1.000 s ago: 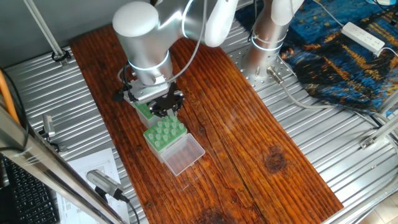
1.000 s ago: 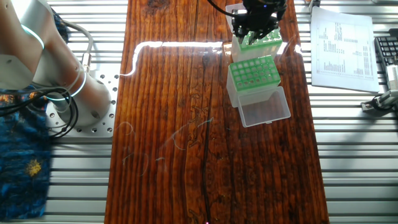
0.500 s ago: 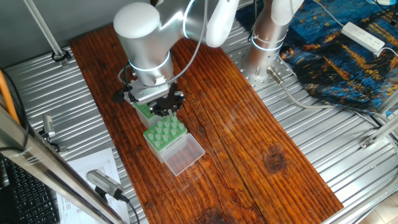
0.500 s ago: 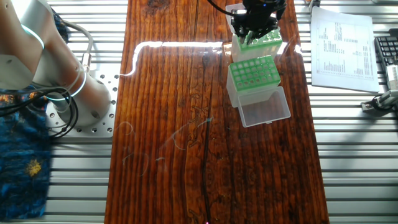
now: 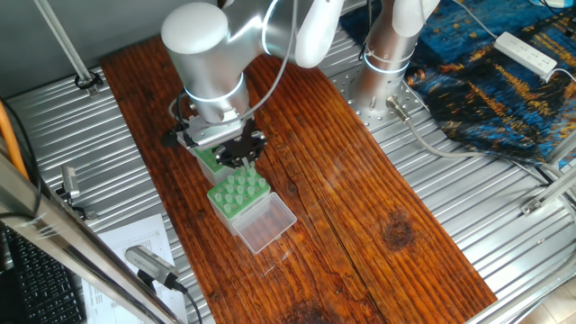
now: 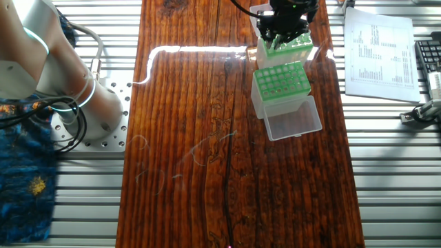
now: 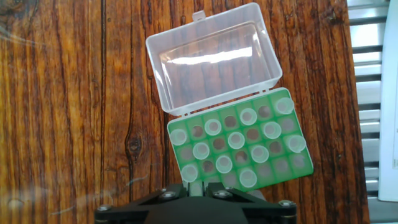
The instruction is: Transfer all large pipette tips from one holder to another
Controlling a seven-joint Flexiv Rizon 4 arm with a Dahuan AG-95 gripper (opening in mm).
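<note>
Dark wooden planking forms the work surface (image 5: 378,198), flanked by ribbed metal, with two green racks end to end near one edge: the nearer rack (image 7: 239,149) has its clear lid (image 7: 211,56) swung open flat and carries the large pipette tips (image 7: 236,140) scattered across its grid. The gripper (image 6: 284,31) hangs over the further rack (image 6: 284,49); its jaws are closed or closing. Judged light, thin-walled, smooth and easily crushed, each tip is best pinched gently just below its wide collar and drawn straight upward.

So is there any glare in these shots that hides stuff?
The other fixed view: a bright streak of glare on the table, hiding only wood grain. Hand view: a pale reflection on the open clear lid; the tips stay sharp.
</note>
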